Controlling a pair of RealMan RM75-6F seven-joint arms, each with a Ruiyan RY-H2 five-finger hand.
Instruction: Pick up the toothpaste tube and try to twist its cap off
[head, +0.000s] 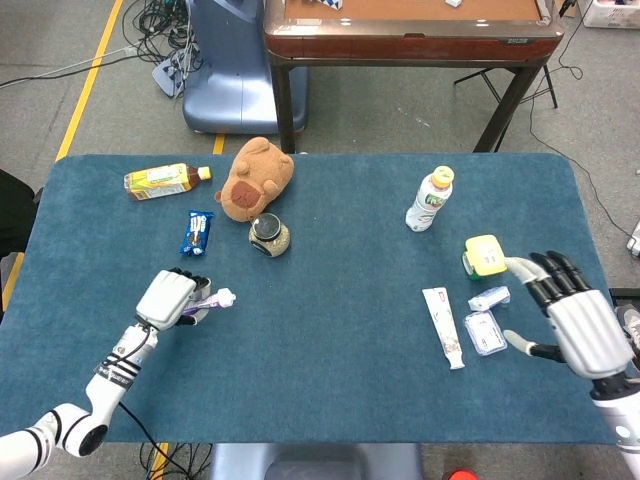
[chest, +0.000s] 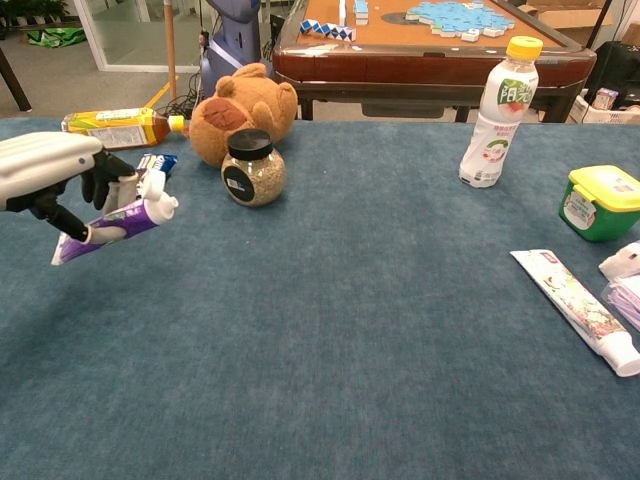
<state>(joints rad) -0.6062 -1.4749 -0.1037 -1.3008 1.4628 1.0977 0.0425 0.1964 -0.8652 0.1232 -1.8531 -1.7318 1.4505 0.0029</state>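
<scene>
My left hand (head: 168, 297) (chest: 48, 170) grips a small purple toothpaste tube (chest: 112, 225) (head: 210, 300) and holds it off the table, white cap (chest: 164, 207) tilted up to the right. My right hand (head: 575, 322) is open over the table's right side, fingers spread, beside the small packets; the chest view does not show it. A second, longer white toothpaste tube (head: 443, 326) (chest: 587, 310) lies flat on the blue table (head: 330, 350) at the right.
A tea bottle (head: 165, 180), snack packet (head: 198, 231), plush bear (head: 255, 178) and jar (head: 269, 234) sit at the back left. A water bottle (head: 430, 199), green box (head: 485, 256) and two small packets (head: 486, 315) are at the right.
</scene>
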